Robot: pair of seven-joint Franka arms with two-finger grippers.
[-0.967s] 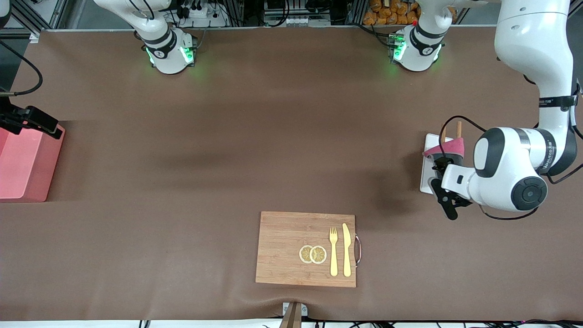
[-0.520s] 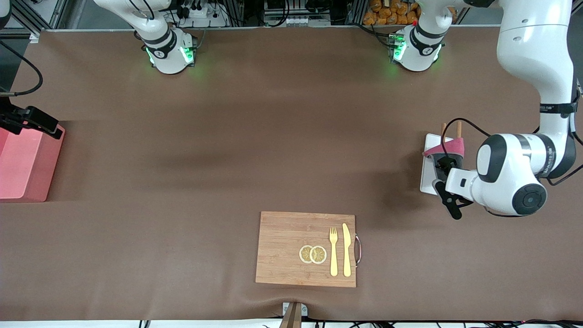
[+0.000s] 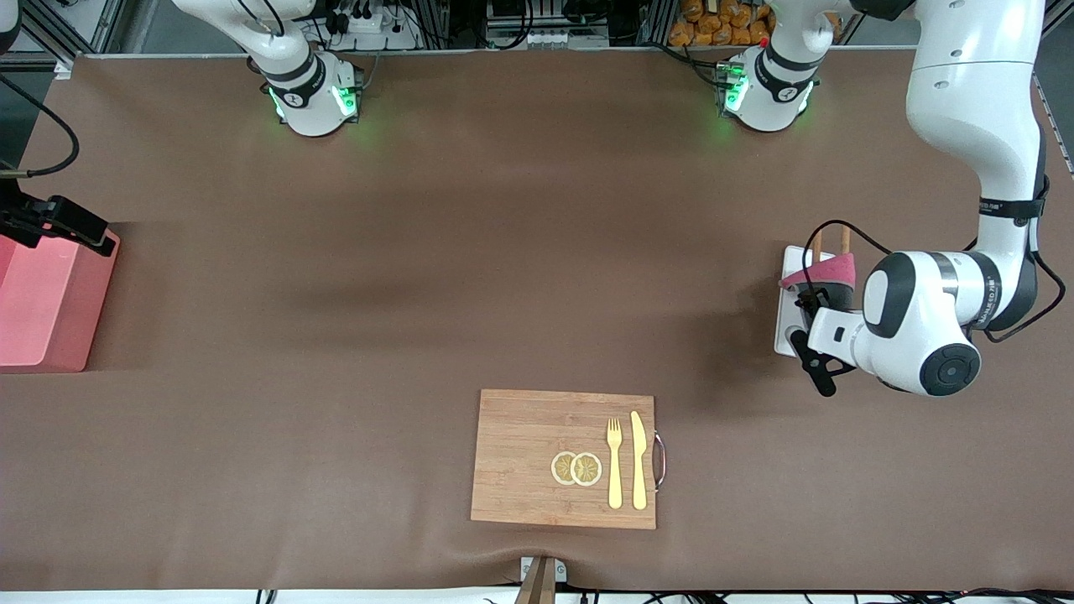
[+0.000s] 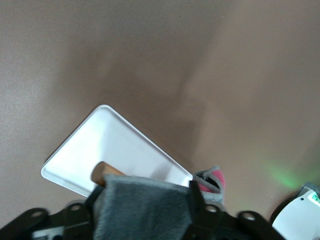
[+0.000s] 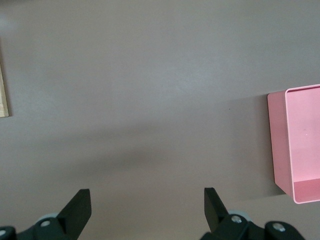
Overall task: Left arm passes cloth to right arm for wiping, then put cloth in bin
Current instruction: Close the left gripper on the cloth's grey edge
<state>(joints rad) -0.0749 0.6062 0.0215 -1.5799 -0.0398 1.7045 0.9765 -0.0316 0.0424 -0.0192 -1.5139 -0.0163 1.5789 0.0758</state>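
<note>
Front view shows a brown worktop (image 3: 503,252). My left hand (image 3: 818,289) is closing on the cloth (image 3: 826,270) over the white tray (image 3: 789,302). My right hand (image 5: 145,210) waits, fingers wide apart, near the pink bin (image 3: 46,302).

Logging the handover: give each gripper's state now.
Left gripper: closing on the crimson-pink and dark grey folded cloth, over the flat white tray.
Right gripper: open, holding nothing.

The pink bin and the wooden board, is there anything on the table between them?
No. In the front view, only bare brown table lies between the pink bin and the wooden board.
</note>
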